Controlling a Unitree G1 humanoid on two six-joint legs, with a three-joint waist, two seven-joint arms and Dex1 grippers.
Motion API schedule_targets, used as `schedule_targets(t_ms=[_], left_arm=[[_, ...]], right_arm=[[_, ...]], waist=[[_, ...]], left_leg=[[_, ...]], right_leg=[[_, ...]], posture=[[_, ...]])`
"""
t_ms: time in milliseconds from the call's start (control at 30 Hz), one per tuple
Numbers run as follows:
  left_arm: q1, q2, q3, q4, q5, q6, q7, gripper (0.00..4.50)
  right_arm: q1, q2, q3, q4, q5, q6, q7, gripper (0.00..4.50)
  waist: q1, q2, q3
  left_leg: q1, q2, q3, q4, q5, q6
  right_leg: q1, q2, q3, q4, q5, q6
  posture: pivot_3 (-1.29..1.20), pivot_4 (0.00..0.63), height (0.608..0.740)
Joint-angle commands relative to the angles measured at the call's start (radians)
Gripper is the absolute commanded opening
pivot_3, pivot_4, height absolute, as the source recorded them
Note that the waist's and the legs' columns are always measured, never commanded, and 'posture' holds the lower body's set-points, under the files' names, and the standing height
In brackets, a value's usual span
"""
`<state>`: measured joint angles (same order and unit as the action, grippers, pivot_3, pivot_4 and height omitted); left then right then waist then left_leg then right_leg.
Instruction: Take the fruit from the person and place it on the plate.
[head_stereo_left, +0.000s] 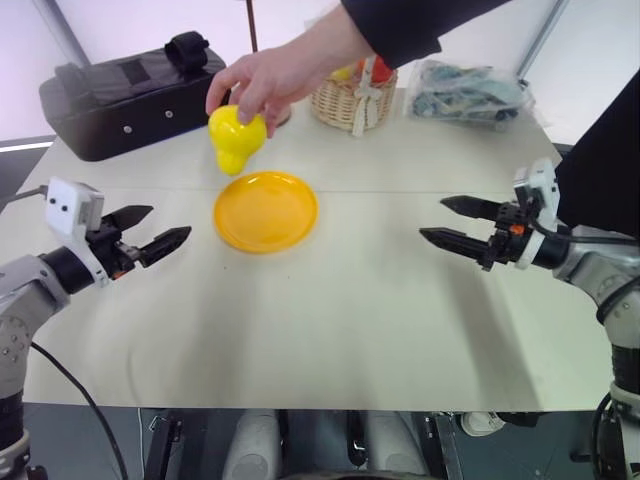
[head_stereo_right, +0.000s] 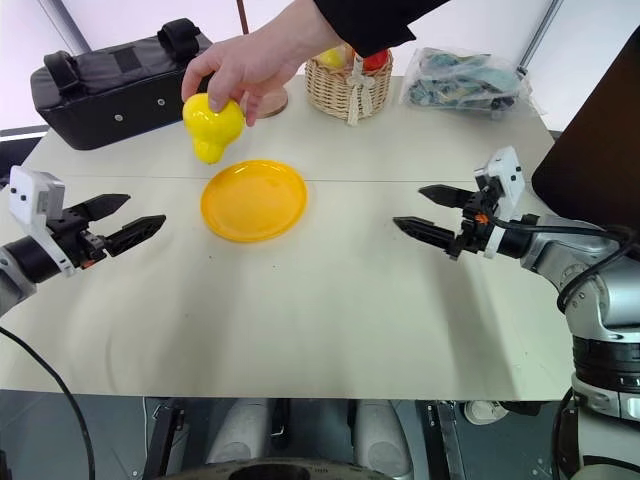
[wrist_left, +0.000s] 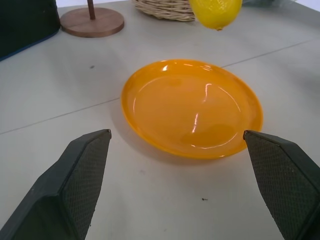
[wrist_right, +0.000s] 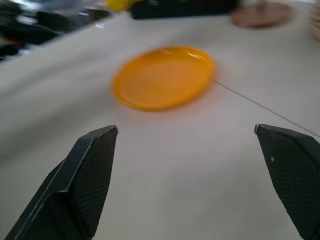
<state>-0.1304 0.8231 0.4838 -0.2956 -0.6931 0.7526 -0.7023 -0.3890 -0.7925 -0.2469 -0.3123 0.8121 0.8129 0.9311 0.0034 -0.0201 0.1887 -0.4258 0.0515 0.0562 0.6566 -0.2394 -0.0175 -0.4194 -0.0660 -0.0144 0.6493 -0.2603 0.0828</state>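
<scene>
Plate (head_stereo_left: 266, 211): round, shallow, yellow-orange plastic, lying flat and bare on the pale table (head_stereo_left: 330, 320); taken as landmark for all entries below.

Fruit (head_stereo_left: 236, 137): glossy yellow, pear-shaped, held neck-down in the air just above the far-left rim of the plate, not touching it.

Person's hand (head_stereo_left: 268, 78): bare, dark sleeve behind it, reaching in from the far right of the plate, fingers closed over the bulbous top of the fruit.

Left gripper (head_stereo_left: 148, 232): to the left of the plate, near it but apart, black fingers spread wide and pointing toward it, nothing between them.

Right gripper (head_stereo_left: 455, 222): to the right of the plate, well apart, fingers likewise spread wide and aimed at it, holding nothing.

Wicker basket (head_stereo_left: 353, 97): beyond the plate slightly to the right, red and orange fruit inside.

Black case (head_stereo_left: 125, 92): beyond the plate to the far left.

Wooden base with pole (wrist_left: 92, 20): behind the plate, between case and basket.

Clear bag (head_stereo_left: 470, 93): right of the basket.
</scene>
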Motion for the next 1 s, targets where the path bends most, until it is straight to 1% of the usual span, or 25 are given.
schedule_targets(t_ms=[33,133,200,367,633,900,933,967,1000], left_arm=[[-0.017,0.004,-0.001,-0.015,0.004,-0.024,0.000,4.44],[-0.050,-0.015,-0.017,-0.007,0.010,-0.037,0.015,4.44],[-0.106,-0.039,-0.039,0.009,0.009,-0.044,0.037,4.44],[-0.240,-0.096,-0.141,0.079,0.066,-0.102,0.053,4.44],[-0.421,-0.163,-0.260,0.239,0.126,-0.170,0.014,4.44],[-0.520,-0.198,-0.301,0.358,0.169,-0.217,-0.016,4.44],[-0.524,-0.201,-0.301,0.365,0.172,-0.222,-0.019,3.88],[-0.526,-0.202,-0.303,0.369,0.178,-0.227,-0.022,3.60],[-0.527,-0.204,-0.305,0.371,0.179,-0.226,-0.026,3.14]], right_arm=[[-0.028,0.033,-0.015,-0.080,0.097,0.042,-0.045,4.50],[-0.037,0.047,0.013,-0.092,0.081,0.039,-0.073,4.50],[-0.038,0.050,0.029,-0.082,0.067,0.029,-0.076,4.50],[-0.047,0.050,0.068,-0.055,0.025,-0.005,-0.070,4.50],[-0.013,0.056,0.072,-0.063,-0.004,-0.033,-0.081,4.50],[0.032,0.073,0.051,-0.096,-0.002,-0.040,-0.123,4.50],[0.037,0.073,0.049,-0.100,-0.001,-0.041,-0.127,4.50],[0.042,0.074,0.048,-0.105,-0.001,-0.041,-0.132,4.50],[0.047,0.075,0.047,-0.108,0.000,-0.042,-0.136,4.50]], waist=[[0.001,0.000,0.000],[0.008,0.000,0.000],[0.011,0.000,0.000],[0.008,-0.001,0.000],[0.007,-0.001,0.000],[0.007,-0.001,0.000],[0.007,-0.001,0.000],[0.007,-0.001,0.000],[0.007,-0.001,0.000]], left_leg=[[0.000,0.000,0.000,0.000,0.000,0.000],[0.000,0.000,0.000,0.000,0.000,0.000],[0.000,-0.001,0.000,0.001,0.000,0.000],[-0.001,-0.001,0.000,0.001,0.000,0.000],[-0.001,-0.001,0.000,0.002,0.000,0.000],[-0.001,-0.001,0.000,0.002,0.000,0.000],[-0.001,-0.001,0.000,0.002,0.000,0.000],[-0.001,-0.001,0.000,0.002,0.000,0.000],[-0.001,-0.001,0.000,0.002,0.000,0.000]], right_leg=[[0.000,0.000,0.000,0.000,0.000,0.000],[0.000,0.000,0.000,0.000,0.000,0.000],[0.000,-0.001,0.000,0.000,0.000,0.000],[0.001,0.000,0.000,0.000,0.000,0.000],[0.000,0.001,0.000,0.000,0.000,0.001],[0.001,0.001,0.000,0.000,0.000,0.001],[0.000,0.001,0.000,0.000,0.000,0.001],[0.001,0.001,0.000,0.000,0.000,0.001],[0.000,0.001,0.000,0.000,0.000,0.001]], posture=[[0.00,0.150,0.740],[0.00,0.150,0.740],[0.00,0.150,0.740],[0.00,0.150,0.740],[0.00,0.150,0.740],[0.00,0.150,0.740],[0.00,0.150,0.740],[0.00,0.150,0.740],[0.00,0.150,0.740]])
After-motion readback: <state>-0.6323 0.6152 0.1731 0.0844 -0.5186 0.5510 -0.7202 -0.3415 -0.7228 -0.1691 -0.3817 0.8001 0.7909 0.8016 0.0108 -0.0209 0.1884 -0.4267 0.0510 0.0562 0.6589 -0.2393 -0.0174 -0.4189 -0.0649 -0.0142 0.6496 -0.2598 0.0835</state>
